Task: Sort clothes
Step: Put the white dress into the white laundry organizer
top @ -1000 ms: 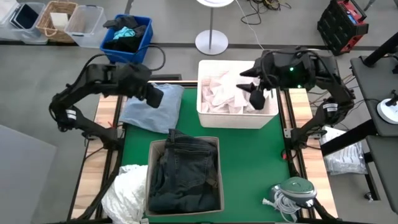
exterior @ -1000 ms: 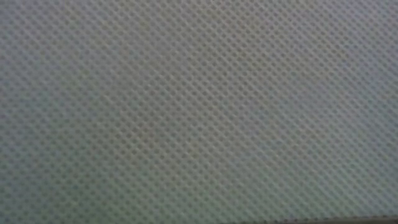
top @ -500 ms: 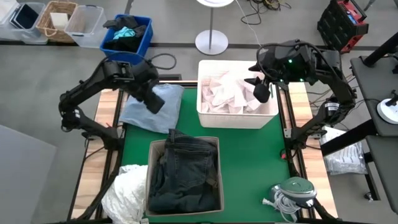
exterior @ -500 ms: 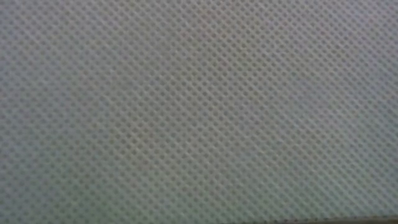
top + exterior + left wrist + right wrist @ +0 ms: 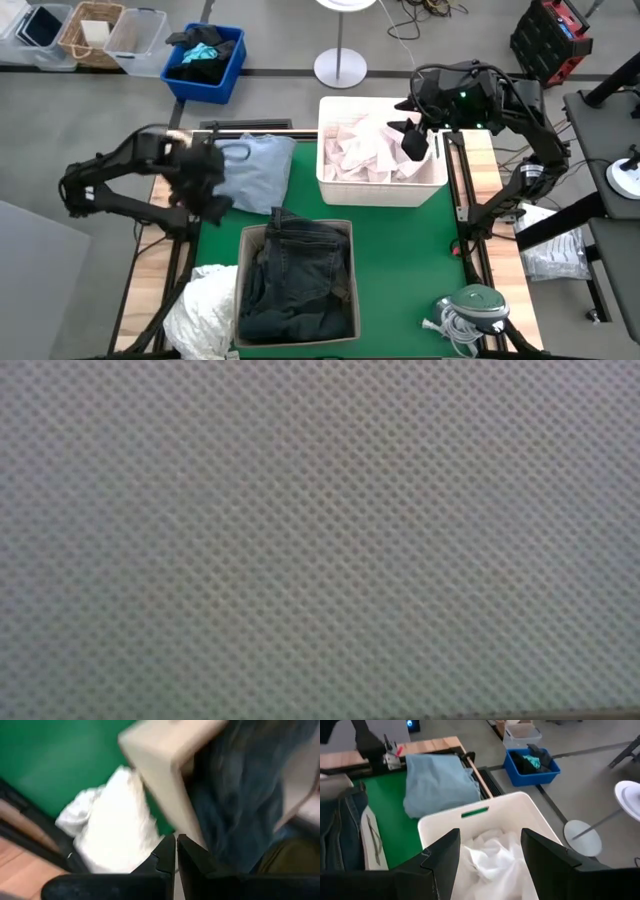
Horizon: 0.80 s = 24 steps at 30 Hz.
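Note:
A light blue shirt (image 5: 250, 168) lies folded on the table's far left part. Dark denim jeans (image 5: 298, 280) fill a beige bin (image 5: 243, 262) at the near middle. Against that bin's left side lies a white garment (image 5: 205, 312). White and cream pieces (image 5: 368, 145) sit in a white bin (image 5: 380, 190) at the far right. My left gripper (image 5: 215, 206) hangs shut and empty just off the shirt's near left edge; its wrist view shows the white garment (image 5: 117, 825). My right gripper (image 5: 490, 837) stands open above the white bin (image 5: 470, 817), touching nothing.
A blue bin (image 5: 205, 55) of dark and teal fabrics stands on the floor beyond the table's far left, beside a basket (image 5: 92, 30) and clear boxes. A lamp base (image 5: 340, 68) lies behind the white bin. A cable bundle (image 5: 465, 310) sits near right. Mesh fabric (image 5: 320, 540) fills the low view.
My left gripper has swung from above the light blue shirt toward the table's near left, off the shirt's edge, and has turned to face the near bin. The shirt stays where it was. My right gripper has drawn slightly toward the far edge above the white bin.

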Available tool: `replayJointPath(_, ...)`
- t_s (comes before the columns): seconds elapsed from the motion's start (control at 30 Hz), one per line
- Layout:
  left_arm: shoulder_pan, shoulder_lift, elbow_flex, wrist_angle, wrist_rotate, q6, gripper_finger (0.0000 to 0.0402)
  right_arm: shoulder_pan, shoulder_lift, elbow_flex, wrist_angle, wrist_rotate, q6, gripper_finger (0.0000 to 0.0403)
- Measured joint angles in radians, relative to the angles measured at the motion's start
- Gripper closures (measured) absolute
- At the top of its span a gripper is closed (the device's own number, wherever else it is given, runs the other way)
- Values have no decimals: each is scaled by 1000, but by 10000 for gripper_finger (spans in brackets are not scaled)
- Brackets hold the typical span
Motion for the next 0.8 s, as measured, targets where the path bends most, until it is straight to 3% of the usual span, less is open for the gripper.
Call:
replayJointPath(0.13, -200, -57, -50, -1, -1, -67, 402, -1, 12, 0, 23, -28, 16, 199)
replayJointPath(0.33, -492, -69, -104, 39, -88, -227, 391, -1, 42, -1, 25, -95, 21, 199)
replayJointPath(0.6, -803, -19, -207, 131, -200, -482, 318, 4, 60, -1, 18, -150, 85, 199)
replayJointPath(0.8, -940, 12, -322, 238, -293, -621, 246, 38, 42, -1, 22, -151, 191, 199)
